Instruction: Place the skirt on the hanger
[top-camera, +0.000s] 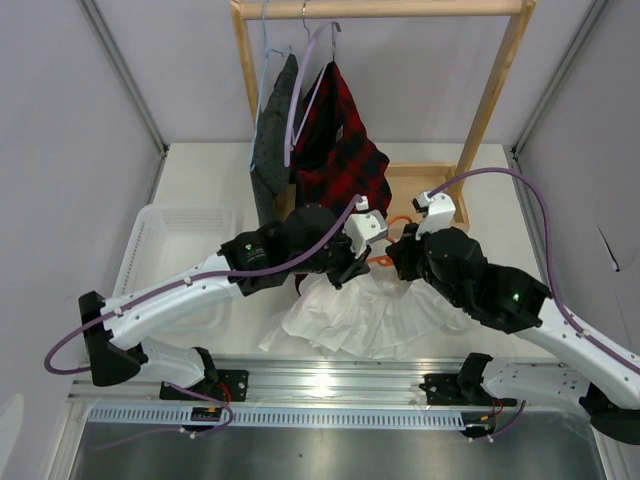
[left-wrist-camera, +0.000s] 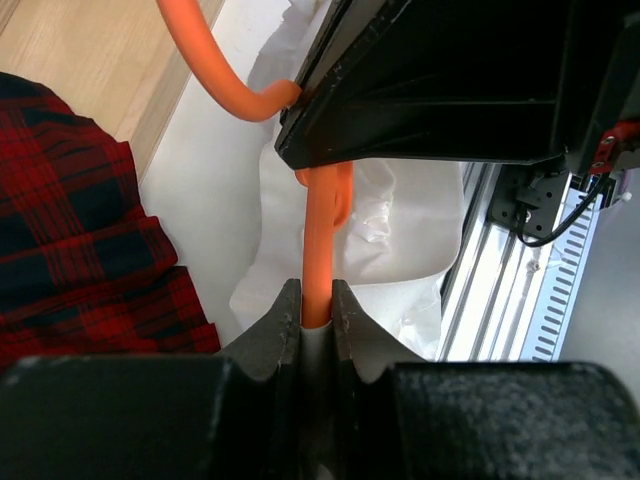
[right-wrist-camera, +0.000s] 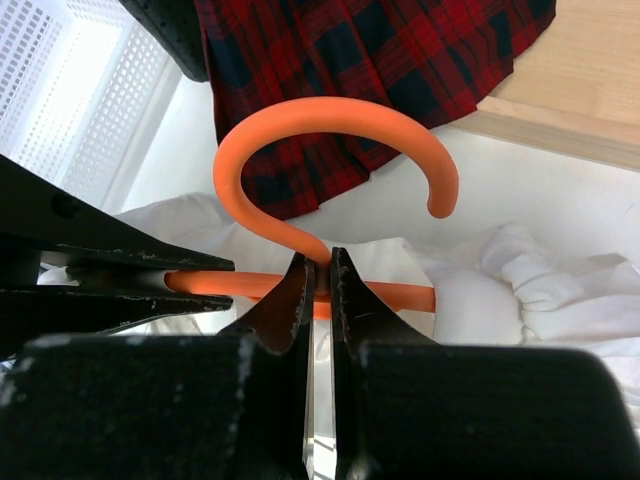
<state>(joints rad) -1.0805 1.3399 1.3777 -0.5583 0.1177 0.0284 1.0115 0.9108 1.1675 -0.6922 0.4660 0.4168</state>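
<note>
Pincers of both arms are seen meeting at the centre of the overhead view. The left pincer (top-camera: 358, 262) and the right pincer (top-camera: 400, 258) are closed in on the orange hanger (top-camera: 381, 262), of which only short bits show between them. The white skirt (top-camera: 352, 318) hangs crumpled from the hanger just below them. It is already on the hanger. Higher up, a plaid garment (top-camera: 340, 150) and a grey garment (top-camera: 272, 130) are hung from a wooden rack (top-camera: 498, 95). A white basket (top-camera: 150, 215) is set at the left.

From the left wrist, the left pincer (left-wrist-camera: 316, 300) is shown clenched on a straight bar of the hanger (left-wrist-camera: 318, 240) running up mid-frame. The skirt (left-wrist-camera: 400, 230) lies behind it.

From the right wrist, the right pincer (right-wrist-camera: 318, 290) is shown clamped where the hook (right-wrist-camera: 330, 130) meets the bar. The left pincer (right-wrist-camera: 200, 280) grips the bar at the left. How the two grips sit and the free hook cannot be made out from above, while only the overhead view shows the whole skirt.

The step is judged to be steadying the hanger now that the skirt is on. One grip should be held firm while the other is freed, so that the thin bar is not twisted between two clamps.
</note>
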